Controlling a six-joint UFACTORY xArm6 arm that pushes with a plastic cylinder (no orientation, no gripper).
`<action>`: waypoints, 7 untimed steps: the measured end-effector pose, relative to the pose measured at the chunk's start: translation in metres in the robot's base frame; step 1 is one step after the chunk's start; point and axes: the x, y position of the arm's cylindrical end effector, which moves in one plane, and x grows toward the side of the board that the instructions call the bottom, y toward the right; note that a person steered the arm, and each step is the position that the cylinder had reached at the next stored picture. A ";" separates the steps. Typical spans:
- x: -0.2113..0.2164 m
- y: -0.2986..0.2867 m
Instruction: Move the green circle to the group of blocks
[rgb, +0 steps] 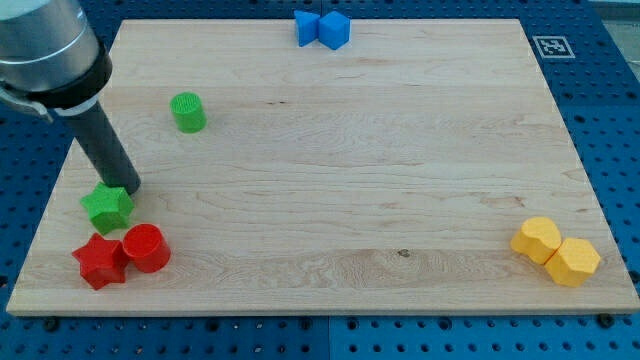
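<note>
Green circle: small green plastic cylinder, upright on the wooden board, upper left, apart from all else. Likely light, rigid, free-sliding; best pushed square on its upper side.

Group, lower left: green star block, red star block, red cylinder.

My tip: bare rod, no claw, grasping nothing, just beside the green star.

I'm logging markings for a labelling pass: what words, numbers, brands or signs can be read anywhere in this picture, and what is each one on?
No readable words, numbers or brand names anywhere.
Only sign: a square black-and-white coded marker on the blue table just beside the wooden board's corner at the view's top right; a pattern, no letters.
The blocks carry no print.
</note>
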 end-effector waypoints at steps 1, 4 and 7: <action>0.008 -0.001; -0.129 -0.017; -0.146 0.063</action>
